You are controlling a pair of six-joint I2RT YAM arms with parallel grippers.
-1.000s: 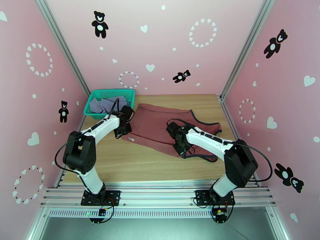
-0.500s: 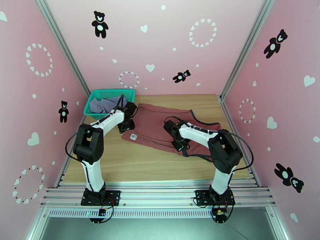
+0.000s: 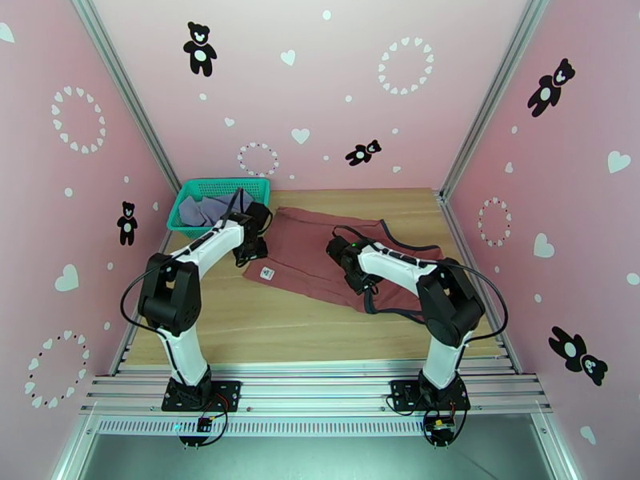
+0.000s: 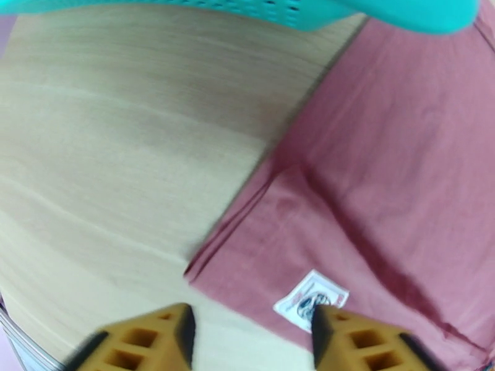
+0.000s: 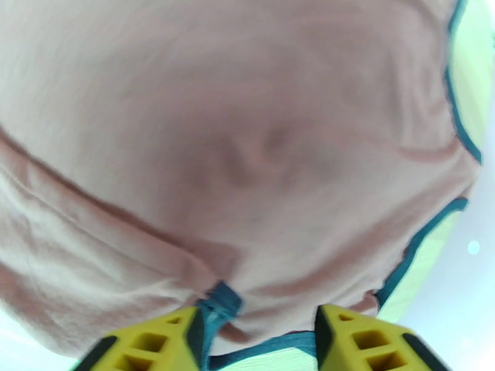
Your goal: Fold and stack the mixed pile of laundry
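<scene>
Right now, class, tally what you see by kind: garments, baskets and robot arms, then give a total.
Garments: 2 (rust-red tank top, grey shirt)
Baskets: 1 (teal basket)
Robot arms: 2 (left arm, right arm)
Total: 5

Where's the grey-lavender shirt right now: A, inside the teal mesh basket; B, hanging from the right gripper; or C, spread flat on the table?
A: the grey-lavender shirt lies bunched inside the teal mesh basket, not spread out or gripped.

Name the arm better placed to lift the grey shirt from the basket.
Likely the left arm: its jaws hover beside the basket with the grey shirt; the right arm is over the tank top, farther off.
</scene>
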